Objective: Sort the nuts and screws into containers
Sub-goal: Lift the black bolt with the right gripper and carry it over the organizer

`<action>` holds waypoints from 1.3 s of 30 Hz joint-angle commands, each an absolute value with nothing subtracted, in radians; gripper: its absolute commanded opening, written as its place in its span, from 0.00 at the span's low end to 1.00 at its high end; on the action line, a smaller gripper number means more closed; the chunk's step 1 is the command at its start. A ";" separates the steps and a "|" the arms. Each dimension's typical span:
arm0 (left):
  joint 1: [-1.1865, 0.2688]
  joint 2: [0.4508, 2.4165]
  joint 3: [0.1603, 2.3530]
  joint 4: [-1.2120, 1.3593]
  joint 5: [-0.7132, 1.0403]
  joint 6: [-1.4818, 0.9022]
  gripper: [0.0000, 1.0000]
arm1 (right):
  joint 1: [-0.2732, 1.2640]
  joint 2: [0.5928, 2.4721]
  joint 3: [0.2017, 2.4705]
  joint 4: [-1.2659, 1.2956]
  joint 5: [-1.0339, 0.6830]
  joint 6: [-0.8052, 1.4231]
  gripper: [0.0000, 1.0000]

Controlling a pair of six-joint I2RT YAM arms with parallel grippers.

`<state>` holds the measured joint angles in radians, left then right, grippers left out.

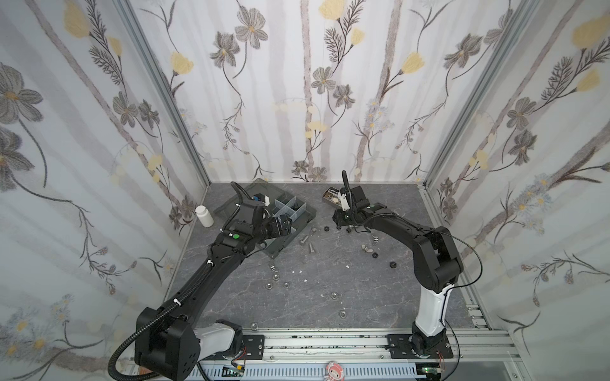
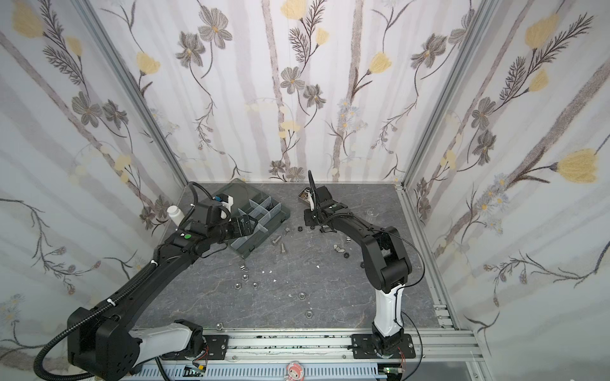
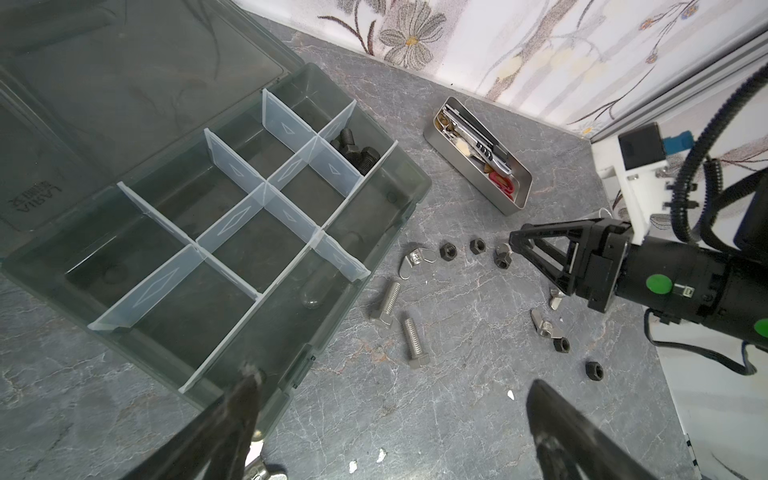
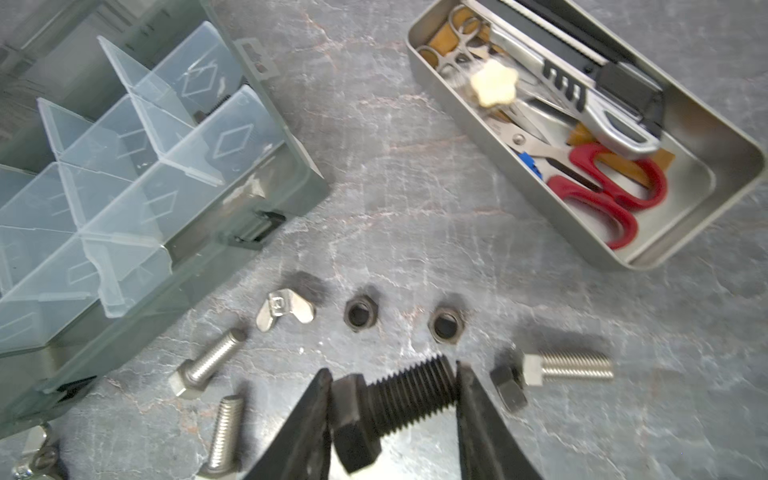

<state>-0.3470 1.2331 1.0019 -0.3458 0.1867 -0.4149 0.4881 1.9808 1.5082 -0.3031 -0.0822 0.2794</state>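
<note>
My right gripper (image 4: 392,395) is shut on a black screw (image 4: 399,399), pinched end to end between head and thread tip, just above the table. Below it lie three black nuts (image 4: 360,313), a wing nut (image 4: 284,309) and silver screws (image 4: 208,365). The grey organizer box (image 3: 415,183) stands open, and one of its containers holds black screws (image 3: 357,156). My left gripper (image 3: 392,382) is open and empty, over the box's near corner. In both top views the left gripper (image 1: 282,227) is at the box and the right gripper (image 1: 336,217) is right of it.
A metal tin (image 1: 330,194) with scissors and tools sits behind the right gripper. A white bottle (image 1: 204,216) stands by the left wall. Silver nuts (image 1: 269,285) are scattered toward the front edge and black nuts (image 1: 375,254) lie right of centre.
</note>
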 commanded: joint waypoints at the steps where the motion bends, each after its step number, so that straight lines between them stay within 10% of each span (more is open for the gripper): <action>1: -0.346 1.229 0.999 -0.331 0.181 -0.405 1.00 | 0.504 2.033 1.585 -0.283 -0.130 0.292 0.36; 39: -0.346 1.235 0.991 -0.313 0.219 -0.417 1.00 | 0.605 2.438 2.017 0.049 -0.330 0.472 0.31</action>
<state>-0.3466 1.2335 0.9947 -0.3397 0.2138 -0.4160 0.6060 2.4298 2.0083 -0.0345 -0.3382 0.4473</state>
